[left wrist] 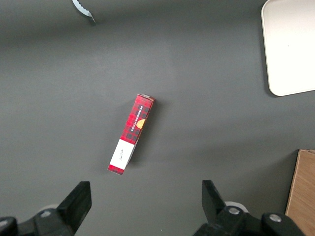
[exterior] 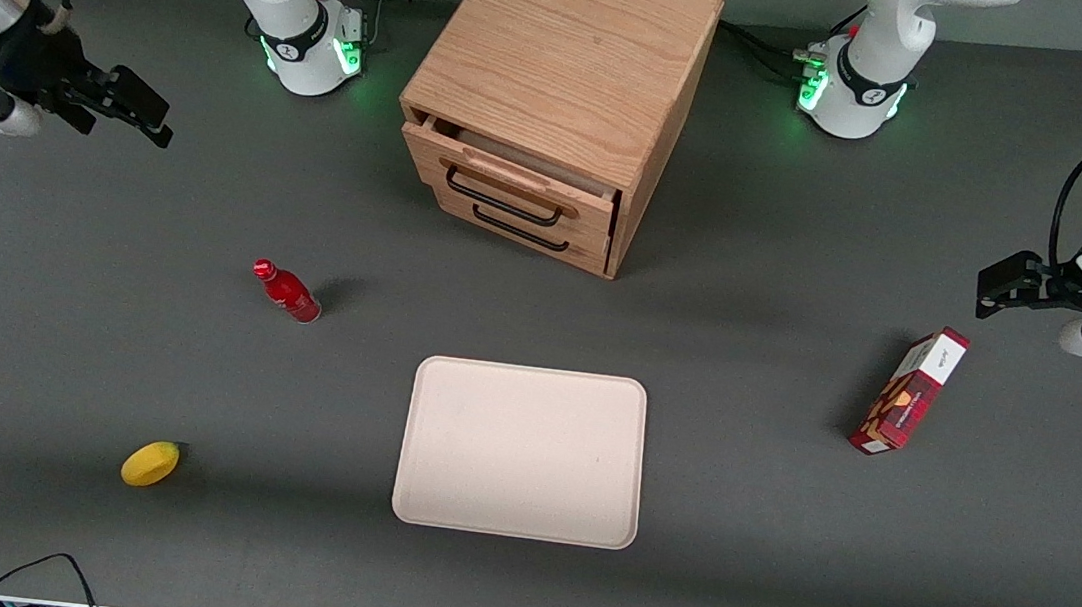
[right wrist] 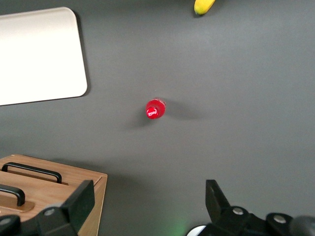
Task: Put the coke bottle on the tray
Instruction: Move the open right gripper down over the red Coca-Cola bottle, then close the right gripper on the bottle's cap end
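High above the upright coke bottle (right wrist: 155,108), jaws (right wrist: 147,206) spread apart; lemon's (exterior: 150,463) whole shape only from the front.

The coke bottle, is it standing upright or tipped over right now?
Upright. The coke bottle stands on the table with its cap up; the wrist view looks straight down on that cap. The open gripper hangs far off it.

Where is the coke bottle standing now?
The coke bottle stands upright on the table toward the working arm's end, apart from the tray and farther from the front camera than the lemon; the open end effector hangs well away.
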You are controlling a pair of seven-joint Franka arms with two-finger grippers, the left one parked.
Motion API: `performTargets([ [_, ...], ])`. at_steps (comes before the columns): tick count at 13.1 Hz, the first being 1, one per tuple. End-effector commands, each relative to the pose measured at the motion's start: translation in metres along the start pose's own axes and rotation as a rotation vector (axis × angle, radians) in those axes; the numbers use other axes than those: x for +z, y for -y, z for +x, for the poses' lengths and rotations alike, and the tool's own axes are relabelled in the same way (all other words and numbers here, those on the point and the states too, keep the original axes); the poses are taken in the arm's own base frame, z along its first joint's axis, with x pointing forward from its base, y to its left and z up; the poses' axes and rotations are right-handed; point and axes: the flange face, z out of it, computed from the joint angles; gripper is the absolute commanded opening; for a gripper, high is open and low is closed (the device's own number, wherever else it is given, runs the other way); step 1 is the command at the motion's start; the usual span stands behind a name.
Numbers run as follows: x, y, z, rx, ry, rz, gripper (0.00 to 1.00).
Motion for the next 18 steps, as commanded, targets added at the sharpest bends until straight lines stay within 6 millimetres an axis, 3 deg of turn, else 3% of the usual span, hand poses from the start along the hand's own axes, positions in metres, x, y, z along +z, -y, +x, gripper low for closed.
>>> performTargets([
  [1,0.066,0.000,0.011,-0.008,0.015,0.011,1.00],
  [4,0.170,0.001,0.010,-0.002,-0.034,0.012,1.00],
  [5,0.196,0.001,0.013,-0.002,-0.042,0.015,1.00],
  [9,0.267,0.014,0.032,0.020,-0.027,0.028,1.00],
  [11,0.288,0.024,0.021,0.030,-0.048,0.034,1.00],
  [14,0.296,0.024,0.017,0.027,-0.045,0.032,0.99],
  [15,0.299,0.022,0.015,0.028,-0.040,0.029,0.94],
  [16,0.298,0.023,0.014,0.017,-0.042,0.021,0.87],
  [17,0.298,0.021,0.014,0.003,-0.048,0.004,0.71],
  [18,0.299,0.020,0.012,-0.008,-0.047,-0.002,0.43],
])
